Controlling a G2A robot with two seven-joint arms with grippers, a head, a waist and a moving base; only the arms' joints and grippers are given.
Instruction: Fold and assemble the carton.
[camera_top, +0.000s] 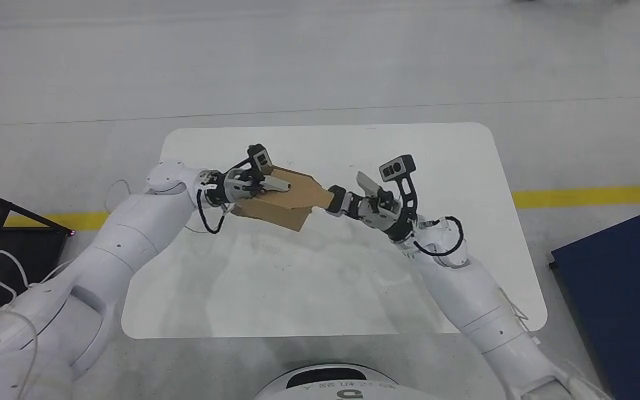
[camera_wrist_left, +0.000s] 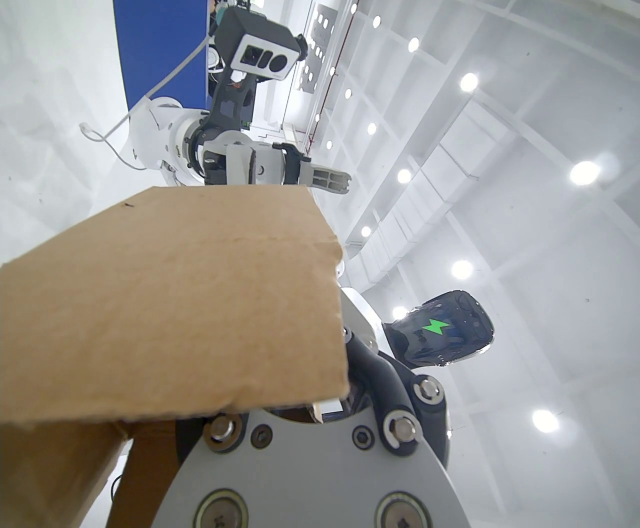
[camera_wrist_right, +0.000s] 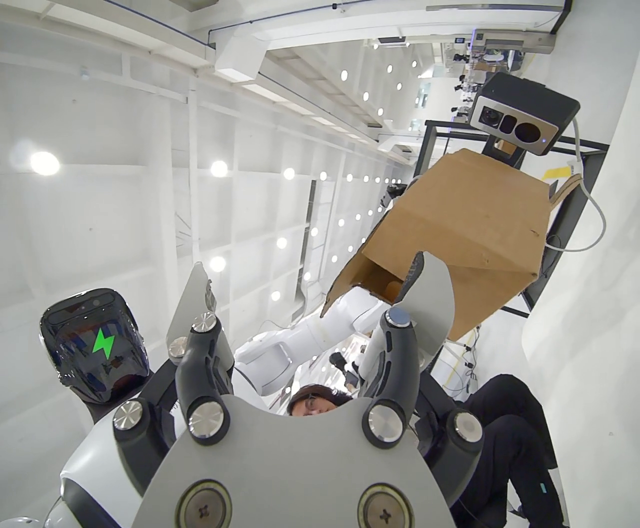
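Note:
A brown carton, partly folded into a tube, hangs above the middle of the white table. My left gripper grips its left end; up close the carton covers that gripper's fingers. From the right, my right gripper meets the carton's other end. In the right wrist view the carton shows an open end with loose flaps. There my right gripper is open wide, with one finger at that open end. The left wrist view has my right gripper just past the carton's far edge.
The table has rounded corners, with bare surface in front of and behind the arms. On the floor, a yellow line runs past the right side, a blue panel lies at the far right, and a black frame stands at the left.

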